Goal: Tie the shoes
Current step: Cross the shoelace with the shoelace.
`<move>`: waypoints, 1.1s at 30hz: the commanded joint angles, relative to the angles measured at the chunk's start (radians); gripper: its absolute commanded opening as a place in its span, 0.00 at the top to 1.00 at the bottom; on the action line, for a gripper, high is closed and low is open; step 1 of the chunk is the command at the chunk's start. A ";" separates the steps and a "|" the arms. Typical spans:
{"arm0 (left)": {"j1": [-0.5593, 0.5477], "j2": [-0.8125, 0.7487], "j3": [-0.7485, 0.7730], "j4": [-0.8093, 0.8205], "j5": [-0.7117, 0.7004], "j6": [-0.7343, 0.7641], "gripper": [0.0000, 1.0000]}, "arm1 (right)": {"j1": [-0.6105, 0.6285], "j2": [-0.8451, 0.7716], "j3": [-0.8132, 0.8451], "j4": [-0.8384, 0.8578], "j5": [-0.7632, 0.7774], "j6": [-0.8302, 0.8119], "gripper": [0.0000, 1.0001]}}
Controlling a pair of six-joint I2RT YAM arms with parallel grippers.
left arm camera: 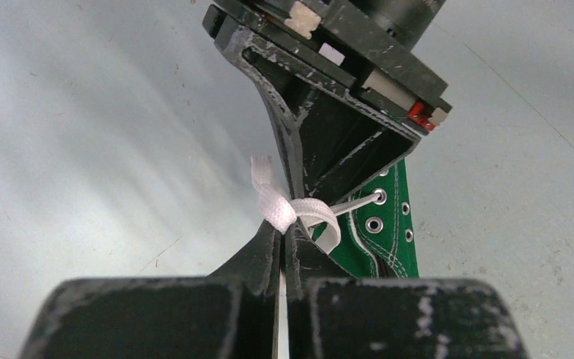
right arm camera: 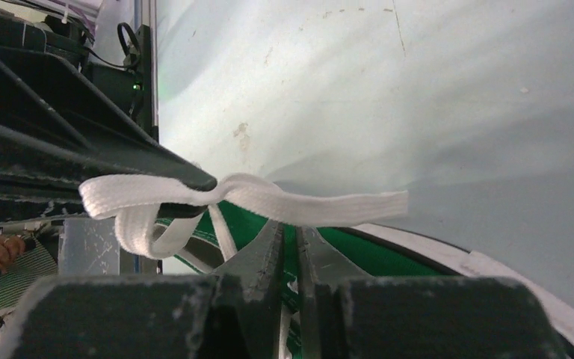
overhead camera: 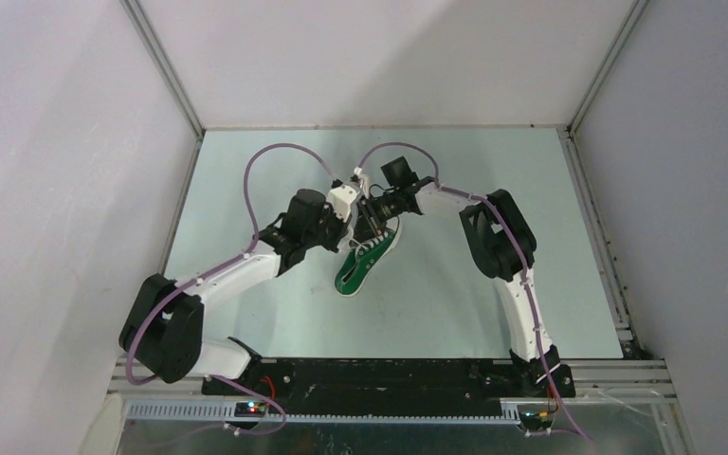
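The green sneaker [overhead camera: 364, 263] lies on the table with its white toe cap towards the back; it also shows in the left wrist view [left arm camera: 386, 241] and the right wrist view [right arm camera: 389, 250]. Both grippers meet just above its laced part. My left gripper [overhead camera: 344, 230] [left arm camera: 288, 224] is shut on a white lace [left arm camera: 299, 211] that runs to the top eyelet [left arm camera: 380, 196]. My right gripper [overhead camera: 373, 214] [right arm camera: 289, 226] comes in from the opposite side, jaws nearly closed on the same lace [right arm camera: 321, 202], tip to tip with the left. The free lace end [right arm camera: 389, 202] sticks out sideways.
The pale green table [overhead camera: 493, 190] is walled in by grey panels [overhead camera: 57, 142] on the left, back and right. A black rail [overhead camera: 389, 374] carries the arm bases at the near edge. Purple cables [overhead camera: 275, 161] arc above the wrists.
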 commanded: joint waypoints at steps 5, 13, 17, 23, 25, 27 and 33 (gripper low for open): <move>-0.001 -0.052 0.002 0.032 0.008 0.012 1.00 | 0.005 0.042 0.074 0.077 -0.071 0.044 0.86; 0.002 -0.042 0.011 0.032 0.033 0.025 1.00 | 0.009 0.041 0.079 0.058 -0.025 0.012 0.86; 0.003 -0.044 0.008 0.036 0.026 0.050 1.00 | 0.029 0.049 0.118 -0.079 -0.069 -0.158 0.82; 0.004 -0.046 0.009 0.039 0.011 0.079 1.00 | 0.051 0.086 0.199 -0.321 -0.106 -0.392 0.78; 0.004 -0.044 0.009 0.041 0.011 0.080 1.00 | 0.058 0.084 0.206 -0.364 -0.095 -0.444 0.78; 0.004 -0.044 0.009 0.041 0.014 0.079 1.00 | 0.061 0.084 0.206 -0.377 -0.087 -0.457 0.78; 0.004 -0.044 0.008 0.040 0.014 0.086 1.00 | 0.057 0.084 0.207 -0.394 -0.077 -0.498 0.77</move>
